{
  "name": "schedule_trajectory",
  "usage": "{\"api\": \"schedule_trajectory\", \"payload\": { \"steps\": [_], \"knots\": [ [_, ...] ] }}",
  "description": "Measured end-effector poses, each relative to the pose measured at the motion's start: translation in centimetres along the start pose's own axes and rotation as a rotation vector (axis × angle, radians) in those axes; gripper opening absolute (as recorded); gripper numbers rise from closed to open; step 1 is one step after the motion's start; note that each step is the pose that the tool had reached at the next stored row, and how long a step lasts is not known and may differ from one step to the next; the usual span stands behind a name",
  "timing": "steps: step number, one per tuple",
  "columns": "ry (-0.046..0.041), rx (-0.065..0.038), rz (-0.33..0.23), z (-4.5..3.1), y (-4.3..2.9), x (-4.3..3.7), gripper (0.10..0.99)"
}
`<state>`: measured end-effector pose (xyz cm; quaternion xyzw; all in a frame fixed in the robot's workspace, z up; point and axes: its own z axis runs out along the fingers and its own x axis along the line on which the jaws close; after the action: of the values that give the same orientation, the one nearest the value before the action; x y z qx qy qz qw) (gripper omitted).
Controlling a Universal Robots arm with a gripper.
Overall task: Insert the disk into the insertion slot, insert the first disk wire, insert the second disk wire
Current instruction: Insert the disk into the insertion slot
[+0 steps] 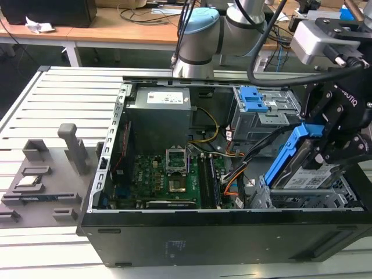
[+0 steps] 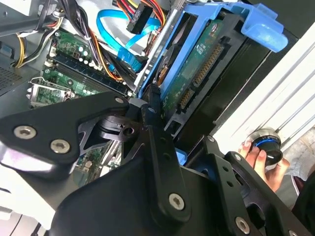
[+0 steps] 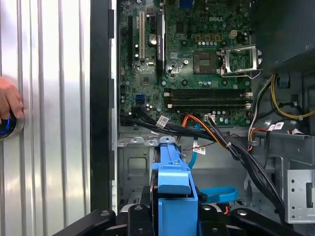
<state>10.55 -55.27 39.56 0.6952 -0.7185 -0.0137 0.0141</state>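
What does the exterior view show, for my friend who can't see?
A black robot gripper holds a flat silver hard disk in a bright blue plastic frame, tilted, over a grey perforated sheet-metal cage at the exterior view's right. The cage sits in an open black computer case.

You have the computer case (image 1: 203,238) lying open on the table (image 1: 64,87), with a fixture plate (image 1: 40,192) beside it at the exterior view's left. Inside, the power supply (image 1: 160,119) sits behind the motherboard (image 1: 157,183). Toward the exterior view's right, the taller cage (image 1: 264,116) stands behind the insertion slot (image 1: 325,200). The disk (image 1: 311,179) sits tilted over that slot, clamped in the gripper (image 1: 324,152).
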Motion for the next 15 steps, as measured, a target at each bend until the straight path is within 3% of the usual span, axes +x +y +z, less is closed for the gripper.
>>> {"api": "schedule_trajectory", "payload": {
  "steps": [15],
  "knots": [
    [0.0033, 0.000, 0.000, 0.97, -0.04, 0.00, 0.361]
  ]
}}
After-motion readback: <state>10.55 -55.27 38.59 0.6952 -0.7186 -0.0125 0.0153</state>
